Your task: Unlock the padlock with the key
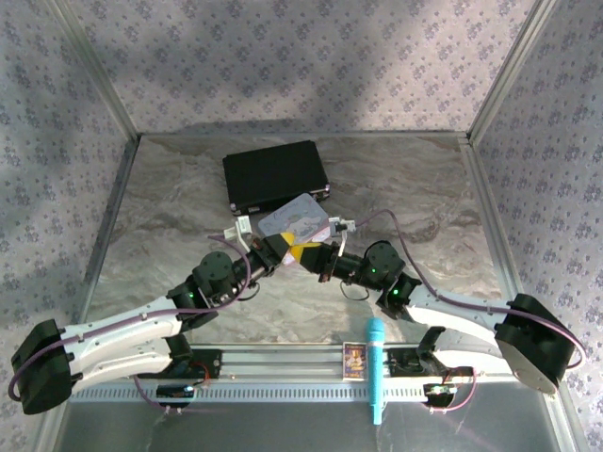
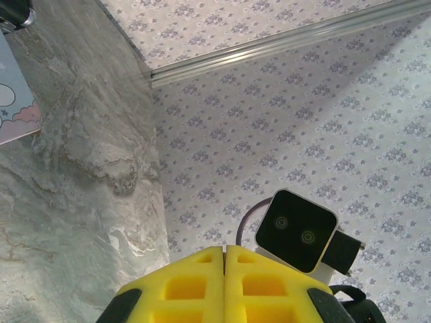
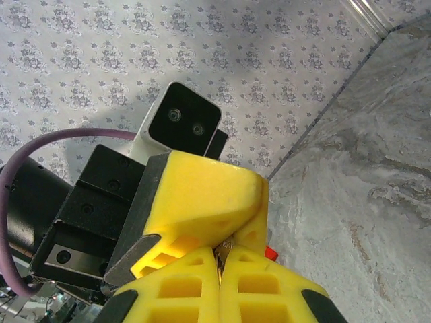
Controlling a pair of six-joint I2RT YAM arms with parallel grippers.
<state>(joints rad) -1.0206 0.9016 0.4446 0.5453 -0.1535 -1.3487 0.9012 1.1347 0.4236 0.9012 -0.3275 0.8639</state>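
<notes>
Left claw (image 2: 224,250): closed, tip to tip with right claw above the worktop (image 1: 424,188)
Right claw (image 3: 220,266): closed, a pale sliver at its tips, perhaps the key (image 3: 223,246)
Padlock: hidden, presumably where the claw tips meet
Progress: claws meet; unlocking not visibly done, shackle release left

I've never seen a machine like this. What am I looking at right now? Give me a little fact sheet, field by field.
Surface: marbled grey table
Left tool: shut, yellow fingers pressed together
Right tool: shut, meeting the other tool tip to tip above mid-table
Pinched between them: too small to tell
Just behind the tools: pastel tin
Further back: black case
Near edge: blue toy microphone beside a small printed card
</notes>
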